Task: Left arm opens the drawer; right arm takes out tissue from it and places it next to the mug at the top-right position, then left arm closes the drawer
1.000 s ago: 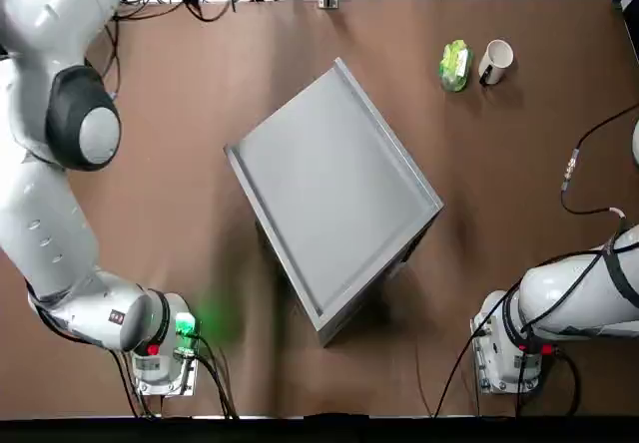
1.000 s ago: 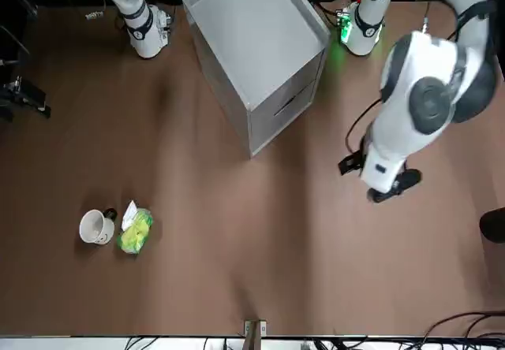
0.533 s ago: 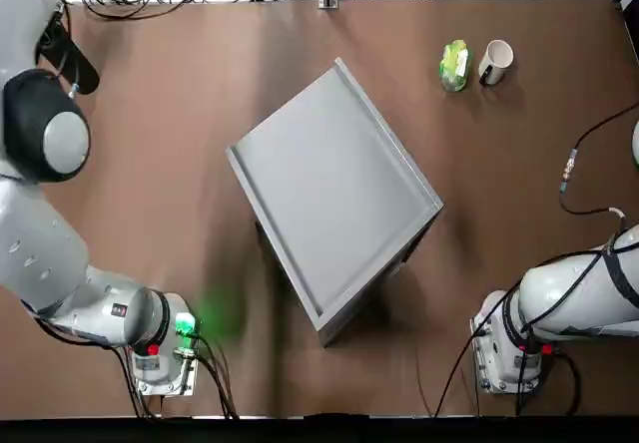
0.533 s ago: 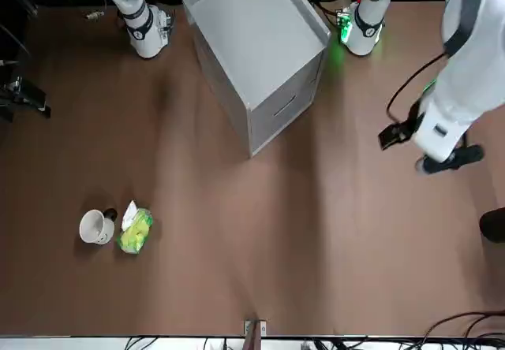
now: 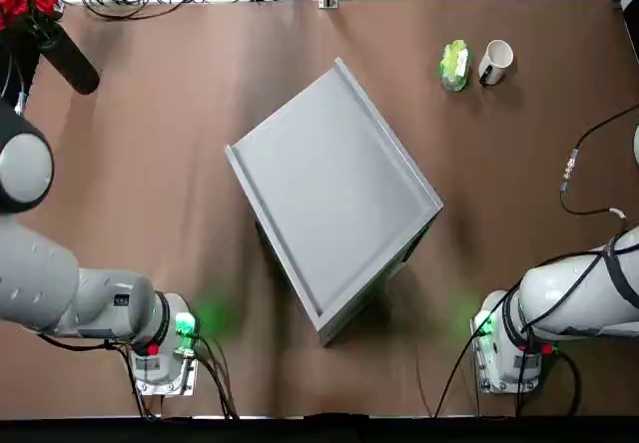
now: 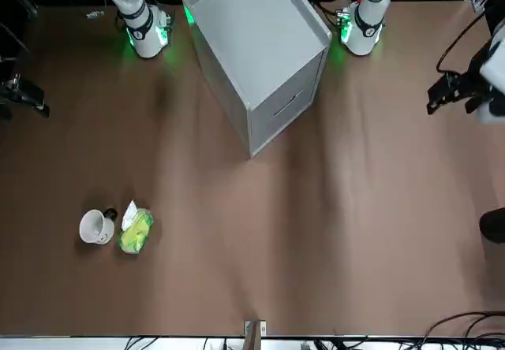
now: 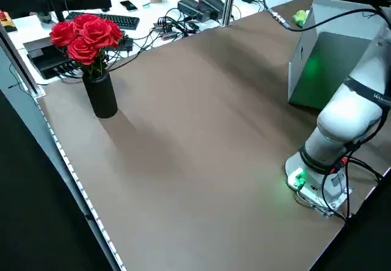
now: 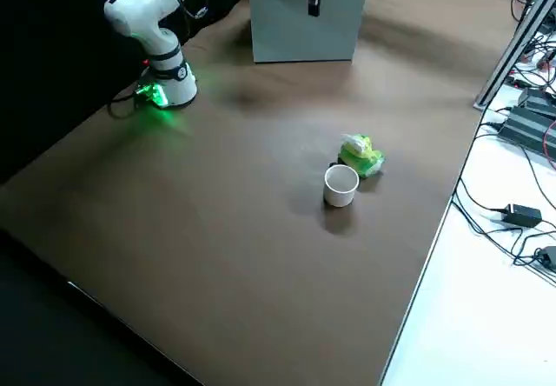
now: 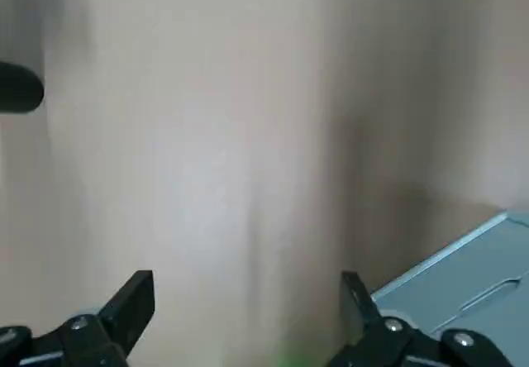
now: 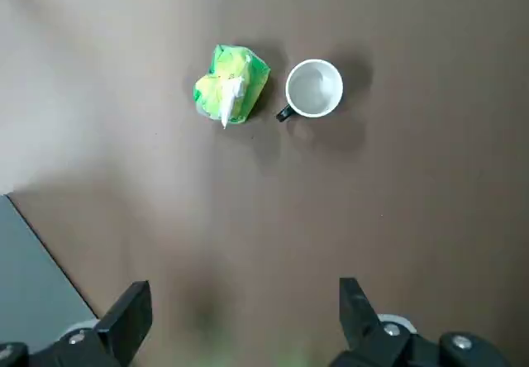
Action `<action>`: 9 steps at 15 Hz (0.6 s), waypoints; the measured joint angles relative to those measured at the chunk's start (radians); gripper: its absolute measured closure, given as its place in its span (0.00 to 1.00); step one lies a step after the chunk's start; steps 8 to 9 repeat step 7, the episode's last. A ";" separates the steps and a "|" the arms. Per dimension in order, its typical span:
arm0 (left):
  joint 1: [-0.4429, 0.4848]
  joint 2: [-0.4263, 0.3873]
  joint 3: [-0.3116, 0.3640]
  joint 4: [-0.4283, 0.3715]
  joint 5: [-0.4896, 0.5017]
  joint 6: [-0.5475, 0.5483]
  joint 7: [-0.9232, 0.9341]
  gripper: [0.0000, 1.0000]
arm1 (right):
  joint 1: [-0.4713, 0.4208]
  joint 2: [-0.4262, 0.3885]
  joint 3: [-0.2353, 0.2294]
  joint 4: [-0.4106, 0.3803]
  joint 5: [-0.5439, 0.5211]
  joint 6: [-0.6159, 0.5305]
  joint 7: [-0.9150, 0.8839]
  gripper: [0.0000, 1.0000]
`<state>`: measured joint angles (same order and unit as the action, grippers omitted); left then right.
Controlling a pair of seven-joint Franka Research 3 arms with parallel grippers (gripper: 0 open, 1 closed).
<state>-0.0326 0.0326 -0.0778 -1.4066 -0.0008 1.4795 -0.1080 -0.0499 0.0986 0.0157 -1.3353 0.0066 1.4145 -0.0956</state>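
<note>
Left gripper (image 9: 250, 288) is released, its two fingers wide apart with nothing between them. It hangs in the air over the robot's left side of the table (image 5: 150, 214), well apart from the cabinet (image 5: 334, 199). In the front view, it shows near the right edge, dark against the white arm. Right gripper (image 10: 245, 297) is also released, fingers spread and holding nothing. It is raised at the robot's right side; its wrist view looks down on the tissue, the mug and a corner of the cabinet.

The tissue (image 5: 455, 65), a small packet in bright green and yellow with a white tip poking out, lies on the far right part of the table, seen from the robot's side. Just beside it, on its right, stands the mug (image 5: 496, 61), white and upright, with a dark handle. A narrow gap separates the two.

The cabinet is a large grey box near the middle of the table, between the two arm bases and turned at an angle. Its drawer (image 6: 286, 101) is closed, the front flush with the box, with a slim slot for a handle. Green light glows at both arm bases. Toward the table's far left corner, a black vase (image 7: 100, 96) stands upright, holding red roses (image 7: 85, 37).
</note>
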 joint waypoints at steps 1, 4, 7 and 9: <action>0.000 -0.018 0.000 -0.018 -0.005 0.011 0.005 0.01 | 0.000 0.000 0.000 0.000 0.000 0.000 0.000 0.00; 0.000 -0.036 0.007 -0.047 -0.034 0.029 0.011 0.01 | 0.000 0.000 -0.001 -0.002 0.000 0.000 0.000 0.00; 0.001 -0.035 0.022 -0.057 -0.044 0.036 0.025 0.01 | 0.000 0.000 -0.001 -0.006 0.000 0.000 0.000 0.00; 0.001 -0.035 0.022 -0.057 -0.044 0.036 0.025 0.01 | 0.000 0.000 -0.001 -0.006 0.000 0.000 0.000 0.00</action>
